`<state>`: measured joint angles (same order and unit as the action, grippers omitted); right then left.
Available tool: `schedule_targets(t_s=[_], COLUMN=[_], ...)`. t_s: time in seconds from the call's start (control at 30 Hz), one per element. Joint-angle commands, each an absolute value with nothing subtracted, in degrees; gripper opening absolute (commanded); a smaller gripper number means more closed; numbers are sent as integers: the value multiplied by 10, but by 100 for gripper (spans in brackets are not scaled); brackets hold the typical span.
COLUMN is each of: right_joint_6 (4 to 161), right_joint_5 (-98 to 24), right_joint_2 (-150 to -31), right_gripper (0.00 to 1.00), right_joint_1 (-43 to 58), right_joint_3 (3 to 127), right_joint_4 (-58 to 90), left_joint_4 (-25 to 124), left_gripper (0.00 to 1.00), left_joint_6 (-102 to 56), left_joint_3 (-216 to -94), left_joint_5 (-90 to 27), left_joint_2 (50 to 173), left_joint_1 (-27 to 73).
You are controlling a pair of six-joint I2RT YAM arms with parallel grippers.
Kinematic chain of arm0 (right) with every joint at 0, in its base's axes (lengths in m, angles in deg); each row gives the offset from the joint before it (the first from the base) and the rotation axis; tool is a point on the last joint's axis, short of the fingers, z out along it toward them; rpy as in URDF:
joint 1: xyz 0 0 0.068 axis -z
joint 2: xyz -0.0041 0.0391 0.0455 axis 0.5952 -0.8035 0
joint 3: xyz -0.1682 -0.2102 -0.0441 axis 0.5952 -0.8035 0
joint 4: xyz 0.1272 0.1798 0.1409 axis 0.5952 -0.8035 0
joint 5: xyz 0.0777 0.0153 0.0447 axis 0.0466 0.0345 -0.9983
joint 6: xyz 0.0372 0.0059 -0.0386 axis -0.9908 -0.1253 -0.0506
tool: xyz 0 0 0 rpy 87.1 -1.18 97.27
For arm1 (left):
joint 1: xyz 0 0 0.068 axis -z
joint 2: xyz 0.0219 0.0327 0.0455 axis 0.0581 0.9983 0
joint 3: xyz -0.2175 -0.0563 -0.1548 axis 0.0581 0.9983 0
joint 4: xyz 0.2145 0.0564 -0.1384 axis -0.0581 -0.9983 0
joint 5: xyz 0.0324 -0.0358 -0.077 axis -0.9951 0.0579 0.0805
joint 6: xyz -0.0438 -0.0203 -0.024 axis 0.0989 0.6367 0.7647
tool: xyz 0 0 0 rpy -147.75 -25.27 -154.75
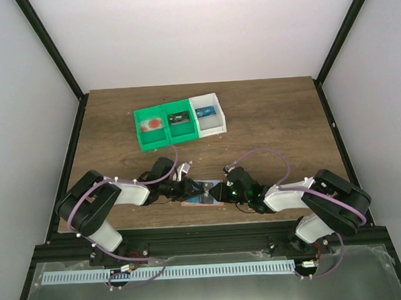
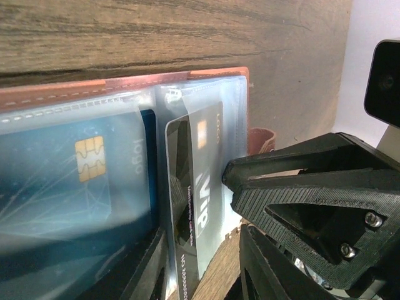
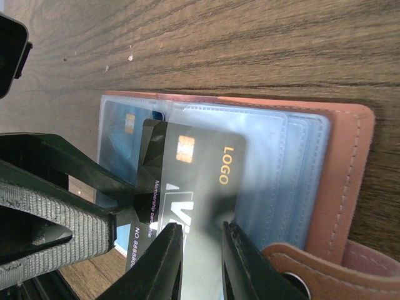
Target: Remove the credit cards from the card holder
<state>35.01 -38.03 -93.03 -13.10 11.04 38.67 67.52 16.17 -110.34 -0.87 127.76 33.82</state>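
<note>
Salmon-pink card holder (image 3: 347, 187) lies open at the table's (image 3: 250, 50) six o'clock, its dark card (image 3: 200, 187) flanked by the left pincer (image 2: 200, 256) at nine and the right pincer (image 3: 202, 234) at three, both jaws part-closed, and I cannot tell whether either grips it.

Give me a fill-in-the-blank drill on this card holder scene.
1. The dark card carries the gold word ___.
2. The blue card sits ___ a clear sleeve of the holder.
3. In the top view, the bin beside the green bins is ___.
Missing words: LOGO; inside; white.
</note>
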Motion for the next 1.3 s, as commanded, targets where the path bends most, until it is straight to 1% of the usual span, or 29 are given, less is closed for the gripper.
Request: schedule_targets(t_s=[0.0, 0.13, 0.33, 0.6, 0.8, 1.0, 1.13, 1.27], right_joint_6=[352, 348, 343, 351, 353, 352, 349, 342], right_joint_5=[-375, -370, -366, -376, -373, -376, -402, -444], right_joint_2=[-938, -933, -931, -938, -951, -930, -903, -876], right_gripper=[20, 20, 20, 21, 22, 22, 25, 32], right_joint_1=[-129, -129, -129, -129, -129, -129, -129, -129], right_joint_3=[109, 109, 111, 120, 134, 143, 160, 164], right_joint_4=[371, 367, 362, 361, 346, 327, 321, 350], left_joint_4=[714, 726, 709, 704, 696, 640, 636, 616], left_gripper=[32, 23, 0, 0, 0, 0, 0, 0], left_joint_6=[179, 191, 177, 173, 183, 185, 193, 193], left_joint_3=[-1106, -1102, -1102, -1074, -1032, -1018, -1000, -1001], left_joint_5=[5, -1, -9, -24, -55, -108, -141, -144], left_joint_2=[1292, 1294, 1283, 1239, 1162, 1075, 1007, 941], left_joint_1=[341, 341, 339, 312, 278, 274, 273, 271])
